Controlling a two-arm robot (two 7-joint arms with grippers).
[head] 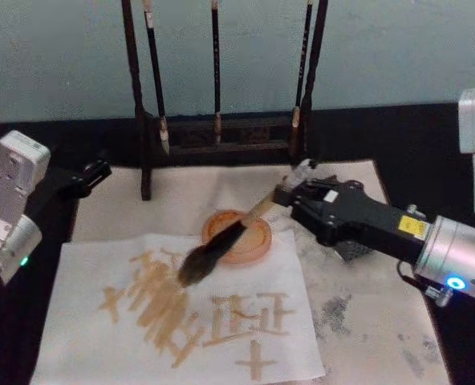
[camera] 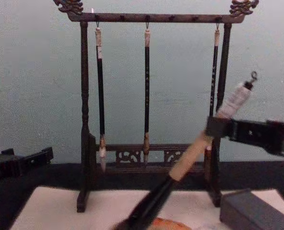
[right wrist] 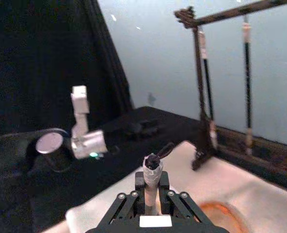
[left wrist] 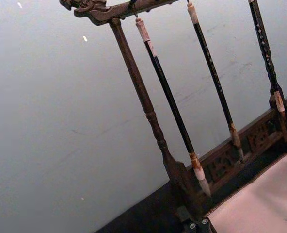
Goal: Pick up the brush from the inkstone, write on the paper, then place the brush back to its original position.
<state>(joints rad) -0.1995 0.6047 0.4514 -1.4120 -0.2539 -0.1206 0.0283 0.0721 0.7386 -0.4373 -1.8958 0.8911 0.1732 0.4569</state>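
Note:
My right gripper (head: 285,195) is shut on the pale handle of the brush (head: 221,243), which slants down to the left. Its bushy dark head hangs over the left rim of the round orange inkstone (head: 253,241) and the top edge of the paper (head: 85,321). Whether the bristles touch, I cannot tell. The white paper carries several tan strokes. In the chest view the brush (camera: 190,155) rises steeply through the right gripper (camera: 214,128), its whitish cap and metal loop on top. The right wrist view shows that cap (right wrist: 152,171). My left gripper (head: 93,173) is parked at the left, off the paper.
A dark wooden brush stand (head: 144,128) with three thin black-handled brushes (camera: 146,91) stands behind the inkstone. A cream mat (head: 366,321) with grey ink stains lies under everything. A grey block (camera: 252,211) sits at the right, beneath my right arm.

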